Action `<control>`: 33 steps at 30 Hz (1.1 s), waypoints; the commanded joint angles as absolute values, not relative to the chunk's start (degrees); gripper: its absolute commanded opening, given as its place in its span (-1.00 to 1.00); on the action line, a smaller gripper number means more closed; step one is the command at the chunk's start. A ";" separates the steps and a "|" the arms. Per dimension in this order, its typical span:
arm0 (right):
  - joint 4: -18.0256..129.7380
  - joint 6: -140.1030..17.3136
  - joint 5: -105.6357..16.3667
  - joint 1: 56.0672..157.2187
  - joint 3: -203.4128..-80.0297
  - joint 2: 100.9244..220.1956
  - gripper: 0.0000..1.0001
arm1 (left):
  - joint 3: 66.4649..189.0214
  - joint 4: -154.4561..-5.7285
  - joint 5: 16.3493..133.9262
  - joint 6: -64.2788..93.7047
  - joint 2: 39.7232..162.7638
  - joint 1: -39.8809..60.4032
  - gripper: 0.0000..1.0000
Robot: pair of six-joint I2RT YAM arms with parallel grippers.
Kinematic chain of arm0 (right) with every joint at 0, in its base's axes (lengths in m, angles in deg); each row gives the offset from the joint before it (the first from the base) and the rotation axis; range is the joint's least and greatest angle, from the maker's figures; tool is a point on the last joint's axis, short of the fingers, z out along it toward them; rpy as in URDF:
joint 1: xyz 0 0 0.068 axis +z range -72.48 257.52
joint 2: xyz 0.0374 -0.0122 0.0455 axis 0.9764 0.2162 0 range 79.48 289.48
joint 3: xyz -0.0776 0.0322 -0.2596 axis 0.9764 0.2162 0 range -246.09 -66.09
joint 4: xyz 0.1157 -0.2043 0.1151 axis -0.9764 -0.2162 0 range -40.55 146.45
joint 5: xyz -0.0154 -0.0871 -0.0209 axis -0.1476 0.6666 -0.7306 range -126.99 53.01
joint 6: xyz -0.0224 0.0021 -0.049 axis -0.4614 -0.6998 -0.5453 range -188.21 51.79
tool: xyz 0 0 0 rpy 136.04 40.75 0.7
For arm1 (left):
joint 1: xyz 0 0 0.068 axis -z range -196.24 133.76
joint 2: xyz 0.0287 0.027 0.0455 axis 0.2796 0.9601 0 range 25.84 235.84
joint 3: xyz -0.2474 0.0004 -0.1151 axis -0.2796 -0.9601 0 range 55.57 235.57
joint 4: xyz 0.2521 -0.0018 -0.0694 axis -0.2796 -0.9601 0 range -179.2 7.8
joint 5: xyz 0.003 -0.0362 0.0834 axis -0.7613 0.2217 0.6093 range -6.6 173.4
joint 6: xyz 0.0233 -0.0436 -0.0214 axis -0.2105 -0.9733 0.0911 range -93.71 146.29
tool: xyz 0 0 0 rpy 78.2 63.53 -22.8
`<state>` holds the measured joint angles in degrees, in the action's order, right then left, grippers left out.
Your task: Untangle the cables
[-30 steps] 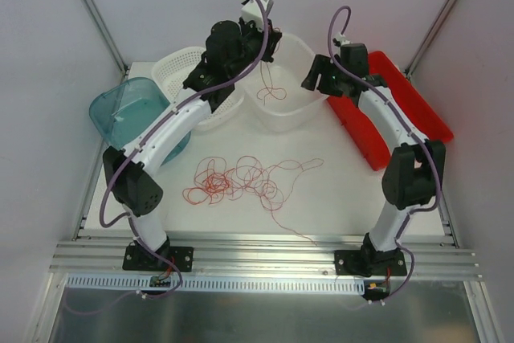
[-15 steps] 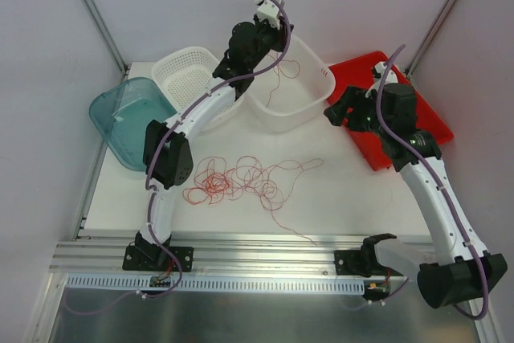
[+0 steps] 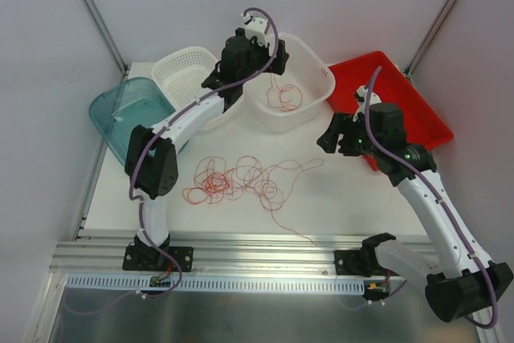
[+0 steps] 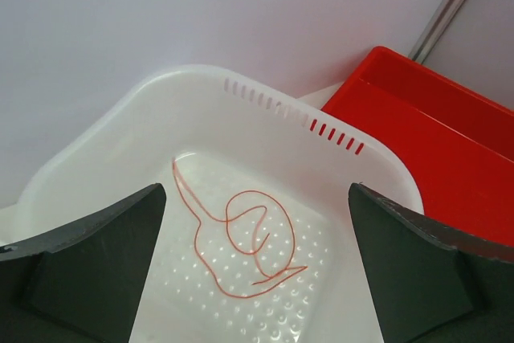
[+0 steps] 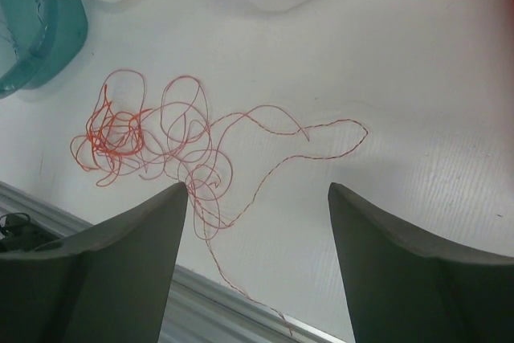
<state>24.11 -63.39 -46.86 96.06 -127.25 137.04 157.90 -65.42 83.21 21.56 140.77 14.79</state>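
On the table [image 3: 345, 190], the tangled cables [image 3: 237, 178] lie with their long axis left to right. The loose tail points toward the right gripper [image 3: 333, 136], the nearer one, which is spread wide and empty. One freed strand [image 4: 249, 238] lies in the white basin [image 4: 161, 86]. The left gripper [image 4: 257, 198], clamped a second ago, now stands wide above it and holds nothing.
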 commanded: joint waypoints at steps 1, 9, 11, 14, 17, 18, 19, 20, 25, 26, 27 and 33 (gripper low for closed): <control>22.88 -65.22 -46.66 100.00 -126.30 135.73 0.49 | 155.17 -70.05 86.20 18.13 126.33 14.70 0.98; 25.95 -62.50 -42.54 114.33 -124.80 142.40 0.46 | 127.06 -84.97 89.90 6.27 103.21 14.70 0.98; 28.06 -61.36 -41.48 118.55 -125.06 145.55 0.46 | 118.21 -87.46 90.69 4.68 96.17 14.70 0.99; 30.08 -60.74 -39.81 123.38 -126.29 151.69 0.44 | 107.65 -91.76 91.83 2.57 86.94 14.70 0.98; 29.82 -59.78 -37.44 127.52 -128.48 157.51 0.44 | 100.08 -96.51 92.45 1.51 79.91 14.70 0.98; 29.82 -58.81 -35.34 128.48 -129.36 161.35 0.44 | 98.57 -97.65 92.97 1.16 78.50 14.61 0.98; 30.17 -58.28 -34.71 130.15 -129.72 162.96 0.43 | 97.33 -98.71 93.33 0.89 76.48 14.52 0.98; 30.43 -57.76 -34.36 130.86 -129.98 164.80 0.42 | 95.06 -100.20 93.50 0.46 75.59 14.52 0.98; 31.05 -54.16 -31.90 133.15 -131.04 174.38 0.32 | 90.21 -101.00 94.21 -2.18 74.35 14.52 0.98; 30.96 -53.80 -31.46 133.32 -130.95 175.36 0.30 | 89.85 -101.00 94.38 -2.36 75.05 14.52 0.98; 30.96 -53.53 -30.33 133.24 -130.69 176.24 0.26 | 89.85 -100.92 94.30 -2.45 76.71 14.52 0.98; 27.10 -53.62 -22.77 132.36 -129.55 179.15 -0.22 | 91.61 -100.83 93.07 -3.85 84.88 14.61 0.98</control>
<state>29.58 -54.73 -29.29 133.07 -128.57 179.27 90.32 -100.89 92.87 -1.74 81.65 14.79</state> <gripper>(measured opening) 0.442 0.992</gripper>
